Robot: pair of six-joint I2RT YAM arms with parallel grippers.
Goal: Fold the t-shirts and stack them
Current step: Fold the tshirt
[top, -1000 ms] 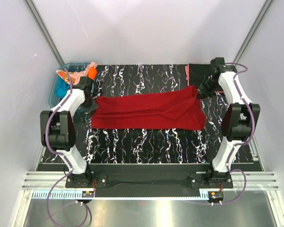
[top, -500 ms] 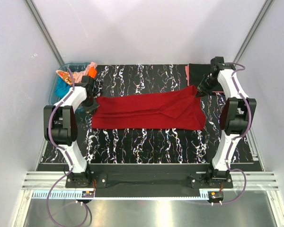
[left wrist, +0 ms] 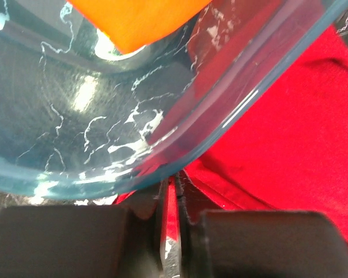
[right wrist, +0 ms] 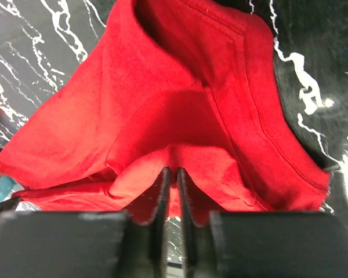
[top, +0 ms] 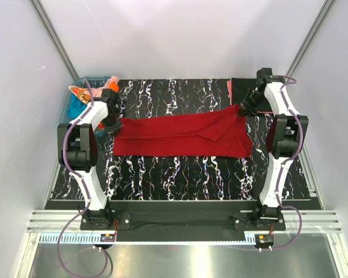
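Red tee (top: 182,134): L gripper (left wrist: 171,194), R gripper (right wrist: 170,179)

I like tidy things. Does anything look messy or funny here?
The blue tub looks messy: an orange shirt and a teal shirt sit crumpled in a heap there. The red shirt is stretched between both jaws, rumpled at its right end.

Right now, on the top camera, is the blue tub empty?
No, an orange t-shirt and a teal t-shirt lie bunched inside the blue tub.
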